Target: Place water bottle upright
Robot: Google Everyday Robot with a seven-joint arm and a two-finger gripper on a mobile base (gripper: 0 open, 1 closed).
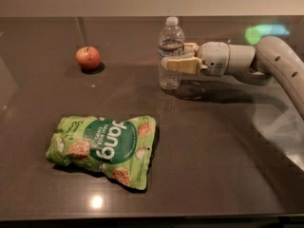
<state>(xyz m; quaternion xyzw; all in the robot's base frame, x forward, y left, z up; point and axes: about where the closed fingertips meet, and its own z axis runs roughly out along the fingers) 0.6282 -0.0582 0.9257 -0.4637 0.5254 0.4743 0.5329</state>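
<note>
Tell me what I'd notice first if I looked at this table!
First, the green bag lying flat at the near left of the table. Then the clear bottle standing upright toward the back, with the gripper reaching in from the right and opening around its middle. A red apple sits alone at the back left.

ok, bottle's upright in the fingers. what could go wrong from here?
1. The gripper is releasing the water bottle mid-body from the side. If a finger drags on the way out, the tall, narrow bottle could tip over.
2. The bottle's base touches the table. Opening here should not let it drop.
</note>
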